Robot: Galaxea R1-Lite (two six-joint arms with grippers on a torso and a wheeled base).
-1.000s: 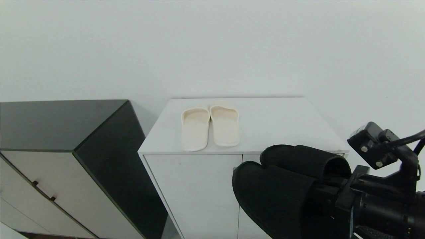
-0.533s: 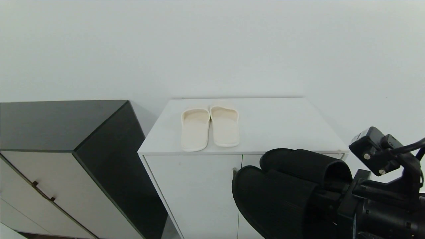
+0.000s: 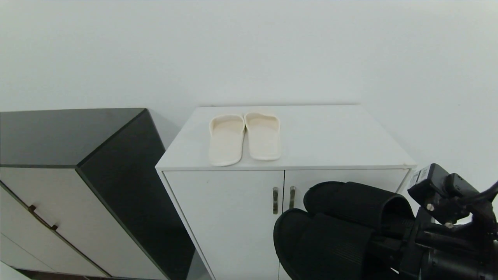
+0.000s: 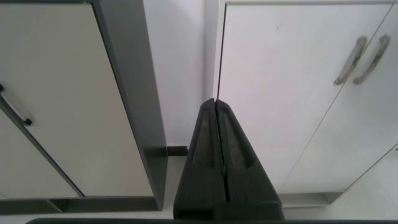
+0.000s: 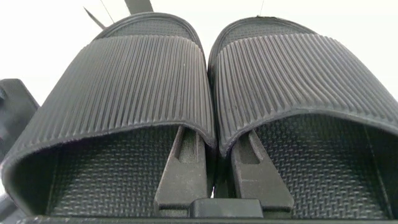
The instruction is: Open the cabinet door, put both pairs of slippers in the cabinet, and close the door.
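Your right gripper (image 5: pixel 216 163) has one finger (image 5: pixel 180 171) inside each ribbed black slipper, clamping the black slippers (image 5: pixel 149 87) together by their inner walls. The fingertips are hidden under the straps. The head view adds cream slippers (image 3: pixel 244 137) atop the shut cabinet (image 3: pixel 330 136), beyond those fingers. The left gripper (image 4: pixel 215 106) fingers are pressed together.

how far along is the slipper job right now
Done: nothing finished yet; both doors of the white cabinet are shut. In hand: the right gripper clamps the black slippers, one finger in each, in front of the right door. The left gripper is shut and empty. Left: open a door, put in the black pair, then the cream slippers lying on the cabinet top, and close up.
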